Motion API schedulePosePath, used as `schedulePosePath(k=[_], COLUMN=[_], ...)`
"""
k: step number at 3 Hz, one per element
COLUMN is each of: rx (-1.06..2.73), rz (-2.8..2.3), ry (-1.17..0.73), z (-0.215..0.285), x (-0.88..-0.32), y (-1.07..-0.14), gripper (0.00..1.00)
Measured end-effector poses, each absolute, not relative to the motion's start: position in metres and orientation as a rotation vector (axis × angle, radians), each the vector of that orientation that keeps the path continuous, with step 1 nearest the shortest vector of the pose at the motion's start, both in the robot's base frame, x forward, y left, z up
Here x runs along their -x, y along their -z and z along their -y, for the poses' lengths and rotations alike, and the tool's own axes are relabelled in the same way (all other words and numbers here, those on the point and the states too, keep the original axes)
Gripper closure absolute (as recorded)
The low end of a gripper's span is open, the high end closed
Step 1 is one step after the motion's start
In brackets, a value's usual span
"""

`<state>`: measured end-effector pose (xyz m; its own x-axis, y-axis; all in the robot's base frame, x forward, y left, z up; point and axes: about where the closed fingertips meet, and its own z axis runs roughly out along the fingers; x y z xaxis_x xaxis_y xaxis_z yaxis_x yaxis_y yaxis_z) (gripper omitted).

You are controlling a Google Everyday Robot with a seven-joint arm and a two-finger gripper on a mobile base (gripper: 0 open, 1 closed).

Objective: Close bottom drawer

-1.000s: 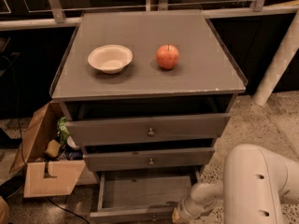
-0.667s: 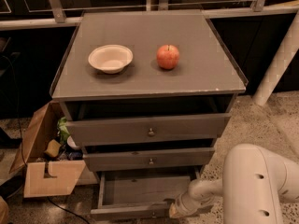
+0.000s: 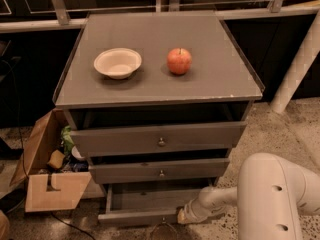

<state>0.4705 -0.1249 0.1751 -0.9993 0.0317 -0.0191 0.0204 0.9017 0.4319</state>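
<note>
The bottom drawer (image 3: 137, 216) of the grey-brown cabinet stands pulled out near the floor, its slim front at the lower edge of the view and its inside bare. My gripper (image 3: 183, 216) is low at the right end of that drawer front, at the end of my white arm (image 3: 270, 199), touching or very close to the front. The brass knob sits just left of it at the bottom edge.
The top drawer (image 3: 160, 139) and middle drawer (image 3: 160, 171) are also partly open. A white bowl (image 3: 118, 62) and a red apple (image 3: 179, 60) sit on the cabinet top. An open cardboard box (image 3: 47, 176) with clutter lies on the floor at left. A white post (image 3: 300, 59) stands at right.
My gripper has slid a little left along the bottom drawer's front. The drawer itself is a little less far open than before.
</note>
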Motion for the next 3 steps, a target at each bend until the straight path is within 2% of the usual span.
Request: schedulePosePath(k=[1,3], rx=[-0.052,-0.083], rz=[-3.001,-3.032], ry=[-0.698,-0.677], z=[0.117,0.115], x=[-0.497,-0.491], y=[-0.18,-0.163], gripper=[1.0,1.0])
